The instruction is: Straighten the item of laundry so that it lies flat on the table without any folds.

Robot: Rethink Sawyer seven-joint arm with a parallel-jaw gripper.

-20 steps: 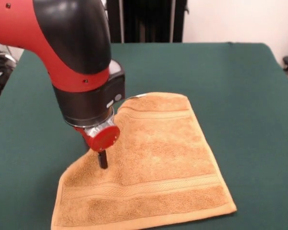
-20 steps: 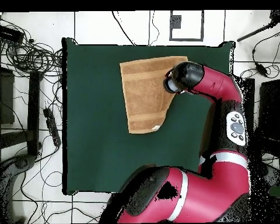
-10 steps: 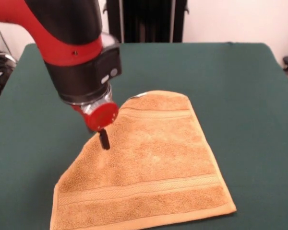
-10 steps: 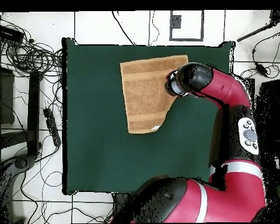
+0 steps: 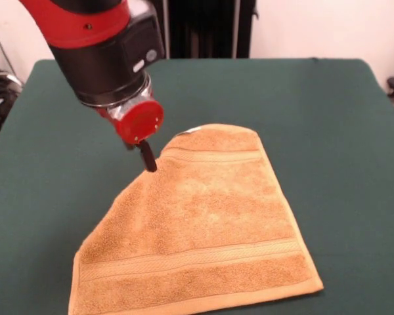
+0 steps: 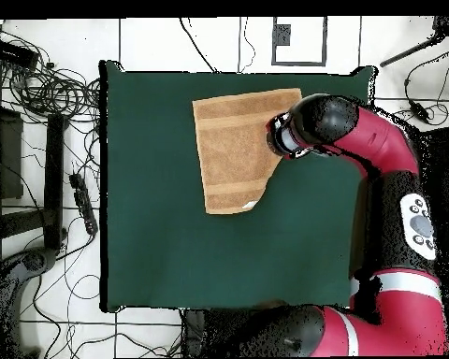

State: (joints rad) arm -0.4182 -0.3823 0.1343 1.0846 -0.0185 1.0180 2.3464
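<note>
The orange-tan towel lies on the dark green table, near its front edge. Its left side runs as a long diagonal, with one corner folded in, and a small white tag shows at the far corner. Stripe bands cross it near the near and far edges. My gripper hangs below a red disc, high above the diagonal edge near the far corner, and holds nothing. In the overhead view the towel lies at the table's top edge and the arm's wrist covers its right edge.
The green table stretches wide around the towel. Cables and equipment lie on the floor off the table's left side in the overhead view. A dark stand is behind the table's far edge.
The gripper has lifted off the towel's diagonal edge and moved up and towards the far corner. The towel stays where it was, with its left side now straighter.
</note>
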